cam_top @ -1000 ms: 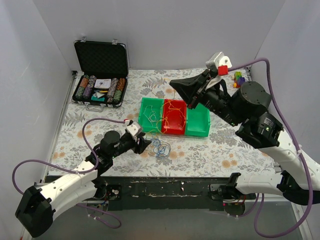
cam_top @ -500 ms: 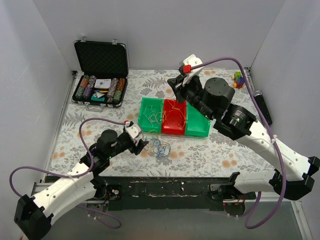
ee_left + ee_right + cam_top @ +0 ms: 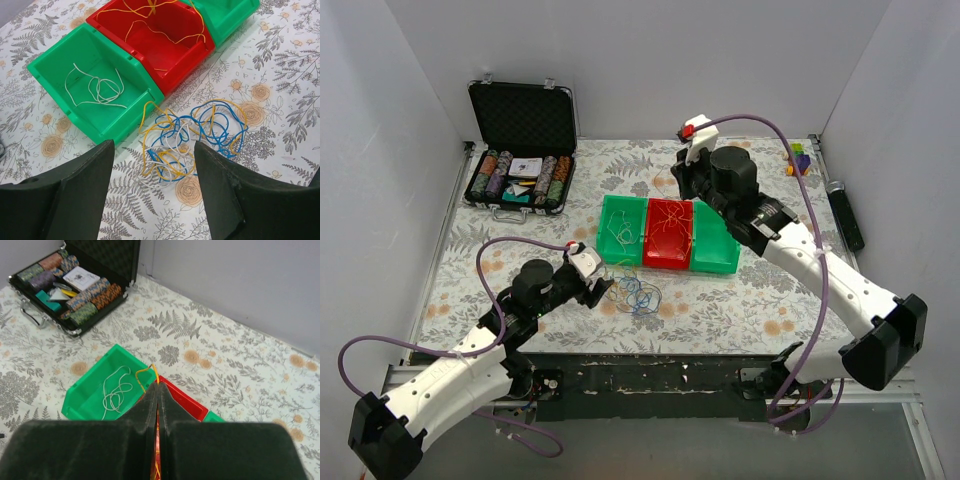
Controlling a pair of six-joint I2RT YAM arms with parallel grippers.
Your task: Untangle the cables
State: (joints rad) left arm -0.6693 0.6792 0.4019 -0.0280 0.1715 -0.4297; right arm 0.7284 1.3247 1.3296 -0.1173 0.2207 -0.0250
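Now, right fingers (image 3: 145,410) tight on yellow cable (image 3: 150,371) over red bin (image 3: 184,400).

Top: high above the near edge, angled down, whole desk (image 3: 770,300). Left wrist: close, downward. Right wrist: higher, forward-down. All three share the green bin (image 3: 125,115).
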